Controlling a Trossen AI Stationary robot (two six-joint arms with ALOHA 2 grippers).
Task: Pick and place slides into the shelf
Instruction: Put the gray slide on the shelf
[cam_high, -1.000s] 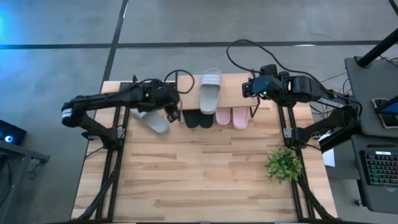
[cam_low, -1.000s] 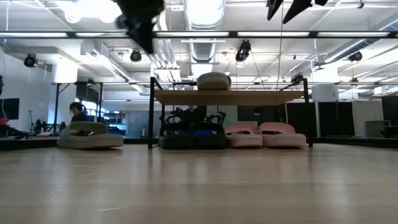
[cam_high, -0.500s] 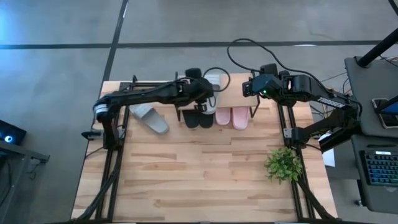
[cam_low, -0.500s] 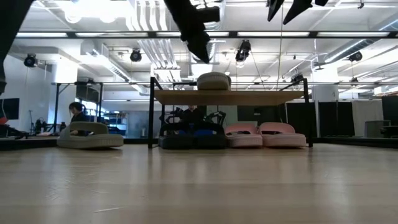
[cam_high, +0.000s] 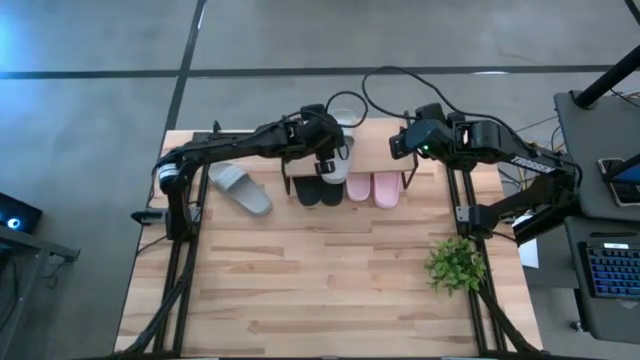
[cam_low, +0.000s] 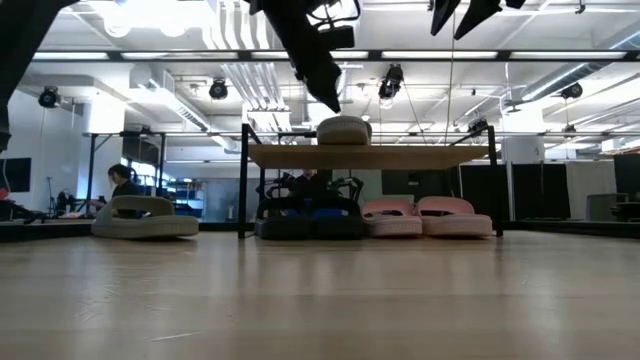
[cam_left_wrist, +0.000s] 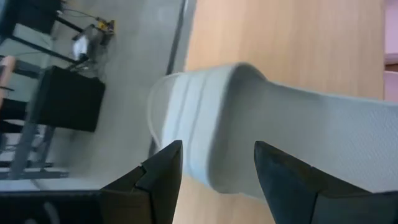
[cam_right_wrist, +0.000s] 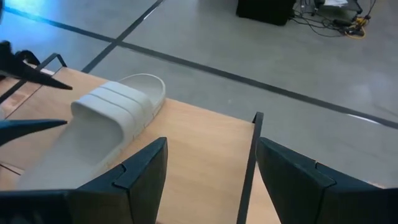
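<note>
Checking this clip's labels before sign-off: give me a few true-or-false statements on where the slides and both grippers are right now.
1. A light grey slide lies on the shelf's wood top. True.
2. The left gripper is shut on that slide. False: its fingers stand open above it, one to each side of the strap.
3. The two pale pink slides sit on the lower level, under the plank. True.
4. Every slide is already in the shelf. False: a second grey slide lies on the table, off to the shelf's left side.
5. The right gripper holds a black slide. False: it is open and empty over the shelf's right end.
</note>
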